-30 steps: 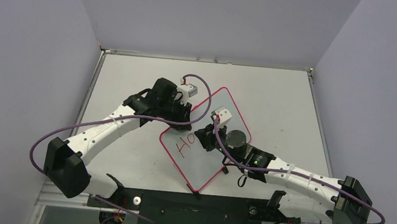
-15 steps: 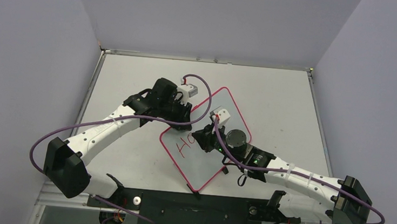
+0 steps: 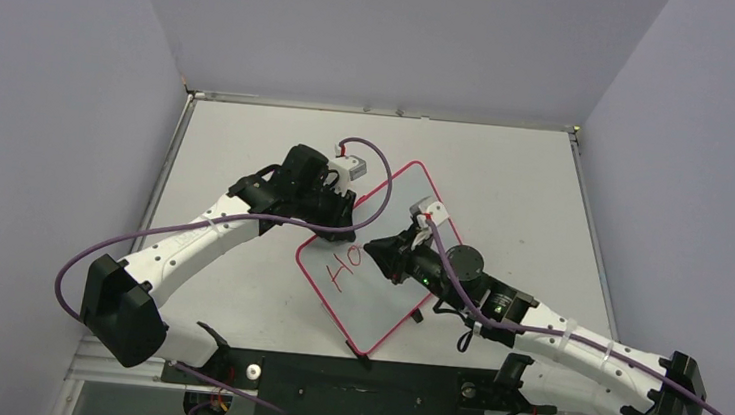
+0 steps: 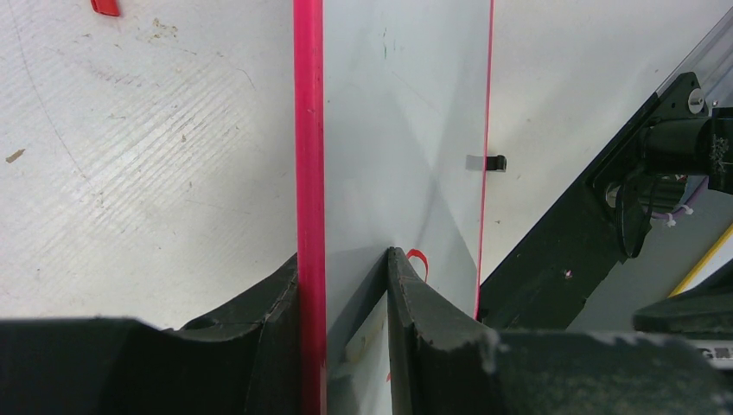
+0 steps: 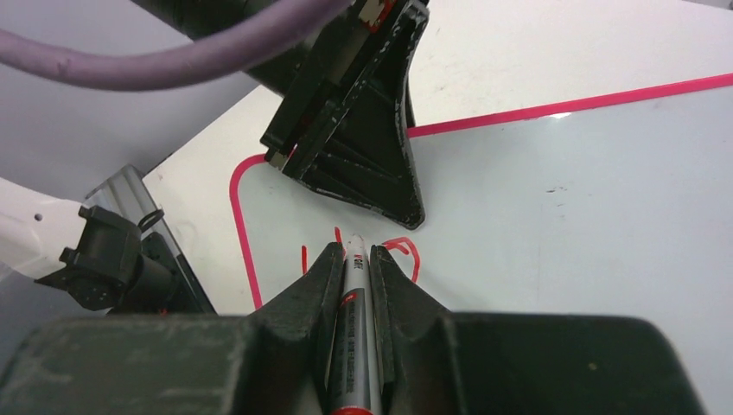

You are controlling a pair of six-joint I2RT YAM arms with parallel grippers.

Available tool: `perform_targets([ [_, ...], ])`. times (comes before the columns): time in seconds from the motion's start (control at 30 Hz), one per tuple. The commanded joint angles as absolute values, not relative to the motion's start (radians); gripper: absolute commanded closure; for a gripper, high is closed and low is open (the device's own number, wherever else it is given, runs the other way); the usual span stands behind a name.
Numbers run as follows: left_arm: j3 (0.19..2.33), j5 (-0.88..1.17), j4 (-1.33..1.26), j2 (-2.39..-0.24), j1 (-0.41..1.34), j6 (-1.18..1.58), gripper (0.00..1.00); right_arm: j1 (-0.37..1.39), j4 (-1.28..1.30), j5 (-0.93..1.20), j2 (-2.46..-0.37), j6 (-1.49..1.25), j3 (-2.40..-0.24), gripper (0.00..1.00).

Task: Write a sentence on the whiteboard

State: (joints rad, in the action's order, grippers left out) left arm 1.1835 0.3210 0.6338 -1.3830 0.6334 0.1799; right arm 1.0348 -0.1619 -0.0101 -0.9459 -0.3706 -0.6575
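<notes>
Whiteboard [image 3: 375,309] — sentence [image 3: 343,264] reads "HO"; L pincer [image 4: 344,259] clamps rim, R pincer [image 5: 353,251] grips marker [image 5: 353,328].

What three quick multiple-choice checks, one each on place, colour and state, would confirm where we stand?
1. Where does the left gripper grip? A the whiteboard rim; B an eraser; C nothing.
2. What colour is the sentence? A blue; B red; C black.
3. The right gripper is: A open; B shut on nothing; C shut on the marker.
Answers: 1 A, the pink rim sits between its fingers; 2 B, red strokes show on the white board; 3 C, both fingers press the barrel.
</notes>
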Motion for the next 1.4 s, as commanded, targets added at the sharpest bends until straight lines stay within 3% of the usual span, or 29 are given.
perform_targets([
  [0.0,1.154,0.108,0.691,-1.400,0.646,0.029,1.00,1.027,-0.132,-0.108,-0.943,-0.352,-0.712,1.00],
  [0.4,1.152,0.097,0.688,-1.392,0.652,0.030,1.00,0.935,-0.109,-0.112,-0.962,-0.346,-0.711,1.00],
  [1.37,1.153,0.087,0.691,-1.399,0.652,0.030,1.00,0.925,-0.163,-0.009,-1.108,-0.337,-0.766,1.00],
])
